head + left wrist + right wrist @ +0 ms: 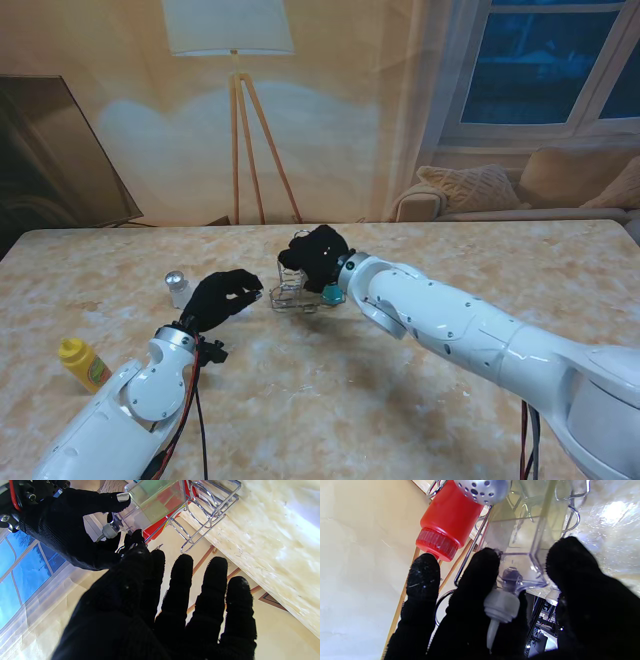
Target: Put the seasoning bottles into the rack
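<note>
The clear bottle (520, 545), square-sided with a grey spout at its top, sits in or just at the wire rack (293, 290) near the middle of the table (420, 400); the right hand (318, 256) grasps it around the shoulder, fingers (475, 580) on one face and the thumb on the opposite one; whether its base has fully seated I cannot tell. Beside it in the rack are a red bottle (450, 522) and a shaker with a perforated metal cap (482, 490).

The clear bottle looks like rigid plastic, light and smooth, so it may slip if squeezed weakly; the flat faces under the neck seem the best place to hold, not the thin spout. The rack is light wire and could slide or tip under a push.

The left hand (222, 295) hovers just left of the rack, fingers spread and holding nothing. Left of it a small silver-capped shaker (177, 287) stands on the table; a yellow bottle (84, 364) stands nearer to me, close to the left edge, so a careless reach could knock it off. The table to the right of the rack gives room for withdrawing.
</note>
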